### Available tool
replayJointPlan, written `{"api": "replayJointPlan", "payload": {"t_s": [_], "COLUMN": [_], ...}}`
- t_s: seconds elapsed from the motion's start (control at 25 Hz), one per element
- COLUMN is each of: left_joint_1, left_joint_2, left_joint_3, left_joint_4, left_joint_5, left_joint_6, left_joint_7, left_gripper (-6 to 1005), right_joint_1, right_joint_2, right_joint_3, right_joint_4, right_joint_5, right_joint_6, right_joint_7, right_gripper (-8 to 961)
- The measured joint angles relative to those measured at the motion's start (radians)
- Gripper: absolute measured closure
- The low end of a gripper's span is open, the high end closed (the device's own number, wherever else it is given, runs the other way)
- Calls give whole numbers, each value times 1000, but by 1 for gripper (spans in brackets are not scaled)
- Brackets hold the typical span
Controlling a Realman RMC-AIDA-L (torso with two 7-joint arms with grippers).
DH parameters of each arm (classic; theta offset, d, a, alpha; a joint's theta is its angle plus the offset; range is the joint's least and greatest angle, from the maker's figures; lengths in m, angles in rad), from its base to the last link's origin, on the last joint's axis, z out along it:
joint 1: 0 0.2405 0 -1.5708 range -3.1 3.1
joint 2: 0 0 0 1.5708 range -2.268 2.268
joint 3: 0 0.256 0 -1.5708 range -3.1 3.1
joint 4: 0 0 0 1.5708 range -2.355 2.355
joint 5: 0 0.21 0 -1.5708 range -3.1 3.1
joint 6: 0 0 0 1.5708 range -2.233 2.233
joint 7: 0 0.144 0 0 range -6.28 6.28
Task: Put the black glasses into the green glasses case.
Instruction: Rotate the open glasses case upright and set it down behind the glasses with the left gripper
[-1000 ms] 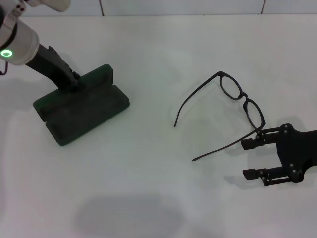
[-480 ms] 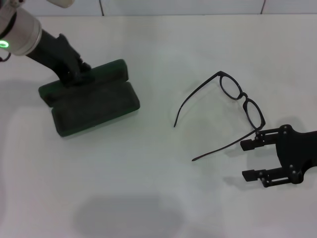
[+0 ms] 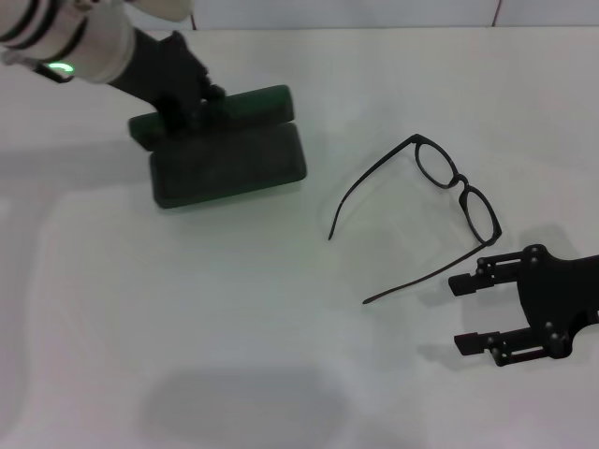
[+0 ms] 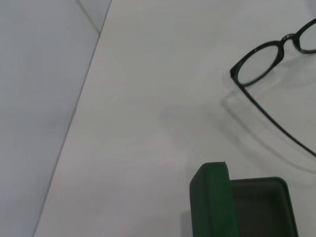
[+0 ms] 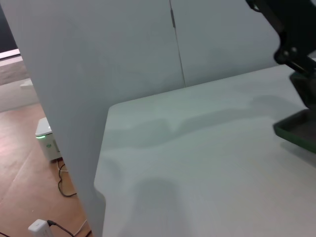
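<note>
In the upper left of the head view our left gripper point(image 3: 195, 105) grips the open green glasses case point(image 3: 227, 156) at its back edge — fingers closed on it. The black glasses point(image 3: 456, 192) lie unfolded on the white table point(image 3: 234, 318), right of centre. Our right gripper point(image 3: 474, 313) hovers lower right — fingers spread, holding nothing.

I see the green glasses case point(image 3: 229, 159) as a matt hard shell with a dull, felt-like lining. The black glasses point(image 3: 456, 192) beside my right gripper point(image 3: 466, 312) look like thin plastic with clear lenses. The table point(image 3: 234, 309) is smooth matt white.
</note>
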Motion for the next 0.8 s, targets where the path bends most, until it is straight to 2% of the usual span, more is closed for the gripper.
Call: {"api": "replayJointPlan", "payload": {"t_s": [0.28, 0.8], "left_joint_1": [0, -2], "left_joint_2": [-1, -2], "left_joint_3": [111, 148], "left_joint_4": [-63, -76], "left_joint_5": [-25, -52], "left_joint_6": [-111, -123], "left_joint_7": [36, 56], "left_gripper": [781, 759], "right_joint_1": [-10, -11], "right_joint_2": [0, 0], "right_joint_3": [-1, -2], "right_joint_4": [-1, 0], "right_joint_5": [0, -2], "right_joint_6": [-2, -3], "right_joint_7": [-1, -4], "right_gripper": [333, 340]}}
